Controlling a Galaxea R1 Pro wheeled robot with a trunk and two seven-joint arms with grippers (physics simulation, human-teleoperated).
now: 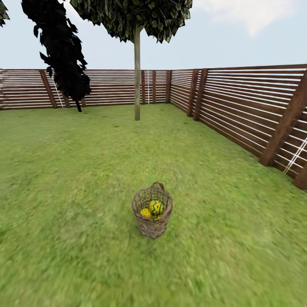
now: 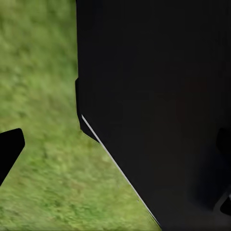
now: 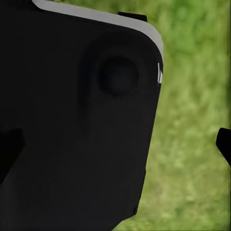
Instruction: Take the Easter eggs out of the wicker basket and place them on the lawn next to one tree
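The wicker basket [image 1: 152, 210] stands upright on the lawn [image 1: 76, 179] at lower centre of the head view, with Easter eggs [image 1: 155, 207] inside it. The pale-trunked tree [image 1: 137, 72] rises at upper centre, well apart, before the slatted fence [image 1: 247, 106]. Both arms' fingers are open.

Open lawn [image 1: 76, 179] all around the wicker basket [image 1: 152, 221]
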